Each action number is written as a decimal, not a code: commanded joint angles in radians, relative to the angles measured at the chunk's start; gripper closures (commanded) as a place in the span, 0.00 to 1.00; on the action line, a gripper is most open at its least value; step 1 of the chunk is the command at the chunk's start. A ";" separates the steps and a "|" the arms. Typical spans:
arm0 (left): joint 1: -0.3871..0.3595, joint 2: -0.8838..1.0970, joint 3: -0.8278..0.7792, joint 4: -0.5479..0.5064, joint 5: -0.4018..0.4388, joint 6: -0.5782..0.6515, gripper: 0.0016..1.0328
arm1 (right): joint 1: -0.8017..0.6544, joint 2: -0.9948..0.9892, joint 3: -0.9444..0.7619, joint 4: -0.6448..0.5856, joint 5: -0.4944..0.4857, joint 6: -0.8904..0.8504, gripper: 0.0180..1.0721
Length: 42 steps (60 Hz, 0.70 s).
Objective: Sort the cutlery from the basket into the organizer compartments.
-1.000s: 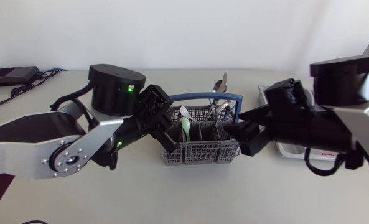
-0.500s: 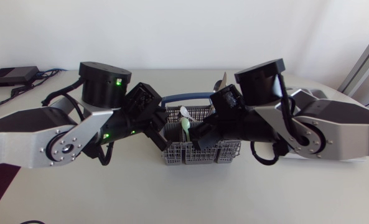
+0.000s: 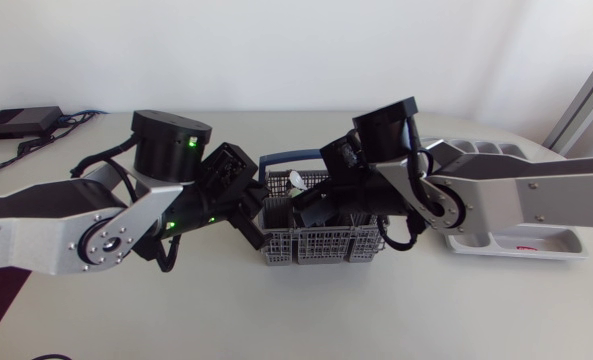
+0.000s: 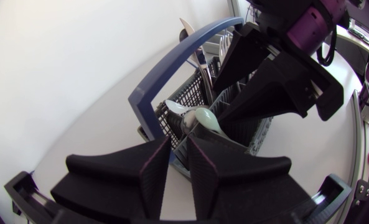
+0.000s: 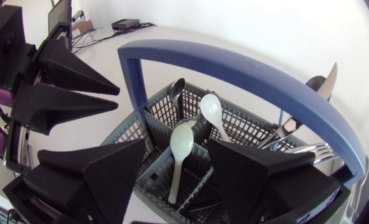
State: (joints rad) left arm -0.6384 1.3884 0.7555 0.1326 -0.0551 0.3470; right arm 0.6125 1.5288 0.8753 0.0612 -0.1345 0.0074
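A small black box [image 3: 20, 122] with cables lies at the far left of the matte off-white table [image 3: 276, 310]. The left arm [image 3: 66, 215], silver-grey links and black joints, comes in low over the tabletop. The left gripper [image 3: 259, 224] sits at the left end of the basket [image 3: 321, 245]. In the left wrist view its matte wedge fingers [image 4: 128, 180] are drawn almost together, pinching the basket's thin end wall in the narrow slit between them.

The basket is grey plastic mesh, a long box split into cells, spanned by a flat blue hoop handle [image 3: 286, 156]. A pale green spoon [image 5: 181, 146], smooth and plastic-looking, stands in a middle cell, bowl upward. A white spoon [image 5: 210, 109] leans just behind it, and a dark metal spoon [image 5: 177, 90] stands by the handle's foot. Shiny metal forks [image 5: 296, 148] and a knife [image 5: 324, 78] stick up from the far-end cells.

The right gripper [image 5: 178, 149] hangs over the basket's middle under the handle. Its broad fingers [image 5: 91, 180] are spread wide, one on each side of the green spoon. The spoon's bowl lies between the tips, and I cannot see either finger touching it; the gripper holds nothing.

The right arm [image 3: 516, 195] stretches away to the right over the organizer [image 3: 516, 249], a pale shallow tray whose compartments [image 3: 486, 148] show beyond the arm, well apart from the basket.
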 commanded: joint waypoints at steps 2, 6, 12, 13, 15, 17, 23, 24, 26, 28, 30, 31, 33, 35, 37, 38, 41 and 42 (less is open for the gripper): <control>0.014 0.014 -0.031 0.013 0.012 -0.014 0.80 | -0.008 0.048 0.027 0.025 -0.007 0.002 0.30; 0.022 0.014 -0.038 0.015 0.012 -0.014 0.80 | -0.007 0.062 0.037 0.026 -0.007 0.000 0.30; 0.023 0.014 -0.048 0.024 0.012 -0.014 0.80 | -0.007 0.085 0.048 0.029 -0.004 -0.004 0.31; 0.023 0.014 -0.050 0.024 0.012 -0.014 0.80 | -0.007 0.087 0.050 0.029 -0.002 -0.006 0.31; 0.023 0.014 -0.051 0.029 0.012 -0.014 0.80 | -0.005 0.093 0.050 0.032 0.001 -0.009 0.31; 0.023 0.012 -0.056 0.030 0.012 -0.014 0.80 | -0.002 0.099 0.051 0.038 0.003 -0.009 0.31; 0.023 0.011 -0.059 0.033 0.012 -0.014 0.80 | 0.004 0.113 0.059 0.042 0.009 -0.009 0.31; 0.023 0.011 -0.059 0.033 0.012 -0.014 0.80 | 0.004 0.114 0.060 0.042 0.010 -0.009 0.31; 0.023 0.009 -0.059 0.033 0.012 -0.014 0.80 | 0.004 0.119 0.064 0.042 0.010 -0.009 0.31; 0.023 0.009 -0.059 0.033 0.012 -0.014 0.80 | 0.004 0.123 0.067 0.042 0.010 -0.009 0.31; 0.023 0.008 -0.059 0.033 0.012 -0.014 0.80 | 0.004 0.128 0.071 0.040 0.010 -0.009 0.31; 0.023 0.008 -0.059 0.033 0.012 -0.014 0.80 | 0.004 0.129 0.073 0.040 0.010 -0.009 0.31; 0.023 0.004 -0.062 0.033 0.012 -0.014 0.80 | 0.004 0.133 0.076 0.040 0.010 -0.011 0.31; 0.023 0.003 -0.064 0.035 0.012 -0.014 0.80 | 0.006 0.136 0.077 0.038 0.010 -0.012 0.31; 0.023 0.003 -0.065 0.035 0.012 -0.014 0.80 | 0.007 0.137 0.079 0.038 0.007 -0.014 0.31; 0.023 0.001 -0.065 0.035 0.012 -0.014 0.80 | 0.007 0.137 0.079 0.038 0.007 -0.014 0.31; 0.023 0.000 -0.068 0.035 0.012 -0.014 0.80 | 0.010 0.140 0.083 0.035 0.003 -0.014 0.36; 0.023 0.000 -0.068 0.035 0.012 -0.014 0.80 | 0.010 0.143 0.085 0.035 0.001 -0.014 0.38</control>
State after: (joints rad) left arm -0.6228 1.3884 0.7177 0.1555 -0.0555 0.3470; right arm 0.6144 1.6451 0.9390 0.0937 -0.1303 -0.0006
